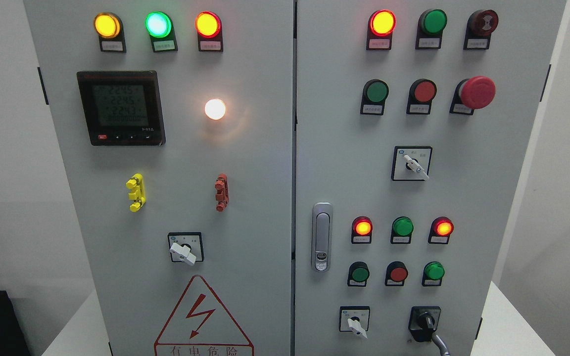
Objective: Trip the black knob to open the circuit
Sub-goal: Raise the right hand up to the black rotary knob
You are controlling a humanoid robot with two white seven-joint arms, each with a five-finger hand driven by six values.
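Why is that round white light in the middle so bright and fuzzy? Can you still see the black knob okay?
Head view: the white lamp is overexposed, spilling a warm glow onto the left door; the black knob at lower right looks sharp; the meter screen digits are faint.

black knob (426, 321) unblocked in front, white selector (356, 324) near, cable (441, 343) just below

The black knob (425, 320) sits low on the right-hand door of the grey cabinet, in the bottom row, at the far right of that row; it is a rotary switch with a black body on a black square plate; its handle stands close to upright, tilted slightly; a grey cable leaves just below it toward the lower right.
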